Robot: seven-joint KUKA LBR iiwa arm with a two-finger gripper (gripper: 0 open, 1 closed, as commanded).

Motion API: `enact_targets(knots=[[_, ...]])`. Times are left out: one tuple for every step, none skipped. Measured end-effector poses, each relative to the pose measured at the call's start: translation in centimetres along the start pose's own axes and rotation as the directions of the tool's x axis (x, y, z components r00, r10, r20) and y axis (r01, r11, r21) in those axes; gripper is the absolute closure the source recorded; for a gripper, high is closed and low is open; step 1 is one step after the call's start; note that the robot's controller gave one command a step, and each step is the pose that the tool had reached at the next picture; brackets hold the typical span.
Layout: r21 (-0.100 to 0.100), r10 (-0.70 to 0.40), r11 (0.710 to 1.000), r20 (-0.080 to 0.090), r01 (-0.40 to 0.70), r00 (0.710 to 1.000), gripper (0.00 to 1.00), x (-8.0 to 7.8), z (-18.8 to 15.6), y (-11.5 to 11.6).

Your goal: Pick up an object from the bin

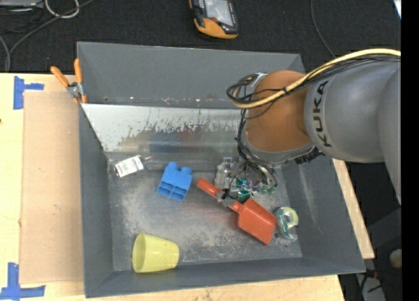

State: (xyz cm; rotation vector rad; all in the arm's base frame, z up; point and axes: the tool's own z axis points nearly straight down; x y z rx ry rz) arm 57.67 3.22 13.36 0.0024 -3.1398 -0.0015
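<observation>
The grey metal bin (95, 195) holds five loose things. The gripper (230, 187) hangs low, right of centre, over the thin handle of an orange-red scoop-shaped tool (256, 222) lying slanted; whether the claw is open or closed cannot be told. A yellow cup (155, 252) lies on its side front left, a blue block (175, 182) near the handle, a clear greenish ring (286, 218) against the tool's wide end, a white label (129, 166) far left
</observation>
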Motion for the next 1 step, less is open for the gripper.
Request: enact_targets(knots=[[0.0, -0.152, 0.988, 0.0, 0.152, 0.988, 1.0, 3.48, -4.96, 1.91]])
